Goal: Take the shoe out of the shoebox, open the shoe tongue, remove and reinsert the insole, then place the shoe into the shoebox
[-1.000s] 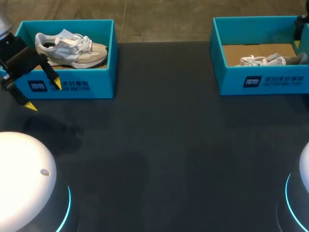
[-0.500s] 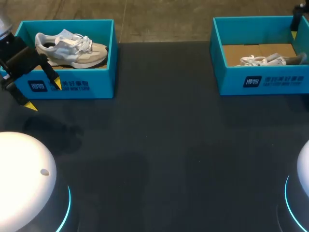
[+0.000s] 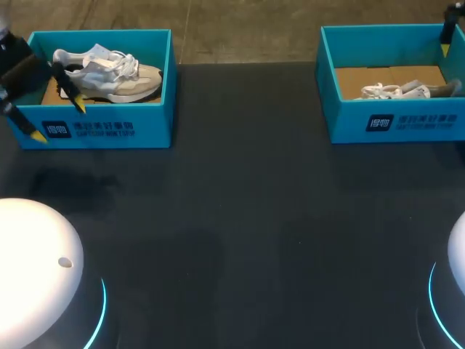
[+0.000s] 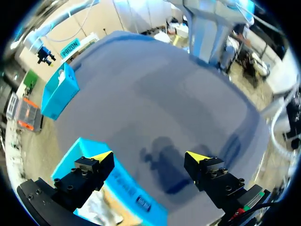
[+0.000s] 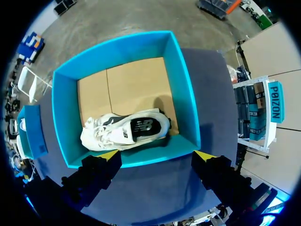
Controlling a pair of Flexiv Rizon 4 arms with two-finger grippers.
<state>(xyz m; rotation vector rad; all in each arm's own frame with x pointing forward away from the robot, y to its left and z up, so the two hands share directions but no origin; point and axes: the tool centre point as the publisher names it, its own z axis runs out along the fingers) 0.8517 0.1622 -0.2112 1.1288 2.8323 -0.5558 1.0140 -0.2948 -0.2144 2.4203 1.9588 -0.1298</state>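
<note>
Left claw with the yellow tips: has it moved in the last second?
Yes. The left gripper moved away from the camera, toward the left shoebox; its tips now overlap the box.

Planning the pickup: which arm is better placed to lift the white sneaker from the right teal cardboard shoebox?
Right, probably: right gripper hangs open over the white sneaker; left gripper sits far across.

The left arm (image 3: pixel 25 69) enters at the far left, its left jaws spread wide, yellow fingertips (image 3: pixel 78 107) angled down. The right jaws, at the far right, gape just as wide (overhead, only one finger (image 3: pixel 447 33) shows).
</note>
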